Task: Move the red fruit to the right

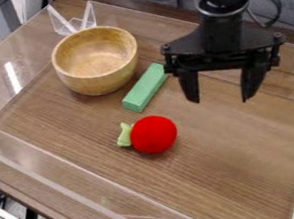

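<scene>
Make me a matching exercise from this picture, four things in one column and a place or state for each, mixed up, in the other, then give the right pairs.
Column one:
1. red fruit
2. wooden bowl
3. green block
4. tool

Column two:
A. open and empty, above the table, pointing down
B. upper left of the table, nothing in it
C. lying at a slant just right of the bowl
D. nearest the camera, leafy cap turned left

Pairs: 1-D, 2-B, 3-C, 4-A
</scene>
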Tool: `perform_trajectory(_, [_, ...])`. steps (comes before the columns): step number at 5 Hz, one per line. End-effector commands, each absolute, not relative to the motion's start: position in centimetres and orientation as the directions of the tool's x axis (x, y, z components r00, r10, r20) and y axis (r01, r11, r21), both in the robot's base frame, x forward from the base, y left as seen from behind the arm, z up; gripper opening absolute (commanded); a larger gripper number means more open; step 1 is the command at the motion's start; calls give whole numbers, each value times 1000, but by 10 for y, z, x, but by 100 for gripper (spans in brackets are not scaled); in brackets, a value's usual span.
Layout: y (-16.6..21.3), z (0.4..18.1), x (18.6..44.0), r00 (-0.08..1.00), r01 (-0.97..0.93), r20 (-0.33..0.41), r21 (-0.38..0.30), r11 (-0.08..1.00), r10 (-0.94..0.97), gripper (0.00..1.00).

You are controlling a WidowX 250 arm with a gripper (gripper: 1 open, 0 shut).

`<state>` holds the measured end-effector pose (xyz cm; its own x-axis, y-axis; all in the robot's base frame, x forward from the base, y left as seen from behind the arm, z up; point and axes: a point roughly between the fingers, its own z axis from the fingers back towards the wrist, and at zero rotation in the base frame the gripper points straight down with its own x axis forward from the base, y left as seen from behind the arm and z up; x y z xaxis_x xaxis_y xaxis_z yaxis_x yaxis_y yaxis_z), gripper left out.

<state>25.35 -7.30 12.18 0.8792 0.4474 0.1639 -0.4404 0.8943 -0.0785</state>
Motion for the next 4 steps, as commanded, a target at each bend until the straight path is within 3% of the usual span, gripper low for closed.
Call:
perform_trajectory(1, [-79, 127, 258, 871, -433, 203, -114, 894, 447, 100])
perform_trajectory(4, [-85, 115, 265, 861, -458, 199, -97, 884, 468, 100])
